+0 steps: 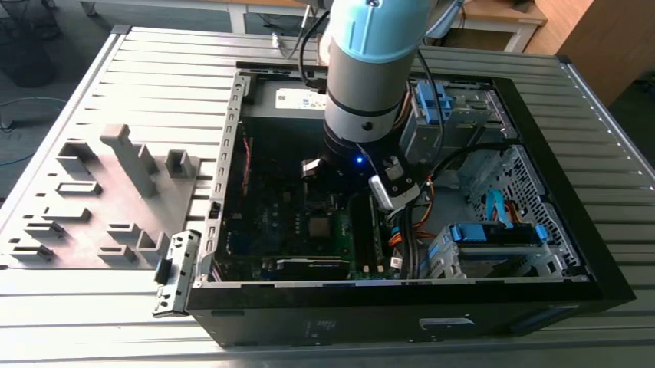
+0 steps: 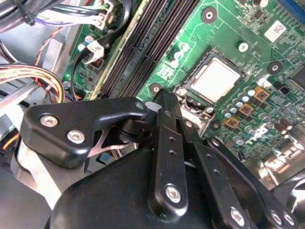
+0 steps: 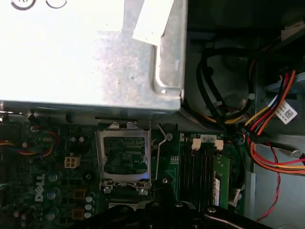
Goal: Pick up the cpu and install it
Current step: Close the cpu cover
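Silver cpu (image 2: 215, 80) sits in socket (image 2: 186, 93). Gripper (image 2: 162, 98) clenched, nothing in grip, tip just beside socket. Risk, IMO: sideways nudge could skew chip, bend pins.

Pale blue and grey arm (image 1: 363, 69) ending in a black gripper (image 2: 162, 102).

The smooth grey tube (image 1: 360, 80) serves as the landmark. A rounded pale blue cover (image 1: 376, 27) caps its upper end. Near its lower end runs a thin black ring (image 1: 358, 115), and below the tube is a black wrist (image 1: 343, 172) with a small blue light (image 1: 360, 161). A white-and-silver camera block (image 1: 392, 192) sits just below the tube, and black cables (image 1: 307, 46) run alongside it. In the second wrist view the gripper is glossy black, with flat round-ended link bars (image 2: 167, 152) pinned by silver screws (image 2: 172, 192).
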You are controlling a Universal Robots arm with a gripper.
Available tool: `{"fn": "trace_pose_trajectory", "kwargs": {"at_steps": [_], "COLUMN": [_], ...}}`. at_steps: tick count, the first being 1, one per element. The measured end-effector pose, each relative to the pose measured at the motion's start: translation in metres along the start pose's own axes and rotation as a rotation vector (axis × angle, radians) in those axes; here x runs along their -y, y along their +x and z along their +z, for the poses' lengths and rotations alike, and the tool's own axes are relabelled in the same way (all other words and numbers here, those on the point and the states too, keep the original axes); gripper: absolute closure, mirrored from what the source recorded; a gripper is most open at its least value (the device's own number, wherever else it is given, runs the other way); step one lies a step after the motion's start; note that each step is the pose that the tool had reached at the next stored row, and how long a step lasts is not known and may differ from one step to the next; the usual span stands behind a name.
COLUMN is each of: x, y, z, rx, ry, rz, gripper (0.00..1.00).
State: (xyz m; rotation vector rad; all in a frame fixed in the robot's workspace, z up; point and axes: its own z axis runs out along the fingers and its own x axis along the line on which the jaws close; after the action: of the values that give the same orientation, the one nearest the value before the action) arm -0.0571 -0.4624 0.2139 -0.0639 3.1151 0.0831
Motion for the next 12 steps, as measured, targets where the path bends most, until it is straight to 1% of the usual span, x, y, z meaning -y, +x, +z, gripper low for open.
{"fn": "trace_pose_trajectory", "kwargs": {"at_steps": [5,12], "x": [-0.0008,-0.0092], "y": [-0.0002,-0.0004], "z": [0.0,0.0009], "rx": [-0.0001,-0.0001], "ry": [-0.0002,-0.0002], "rz": [0.0,-0.001], "gripper": [0.89,0.89]}}
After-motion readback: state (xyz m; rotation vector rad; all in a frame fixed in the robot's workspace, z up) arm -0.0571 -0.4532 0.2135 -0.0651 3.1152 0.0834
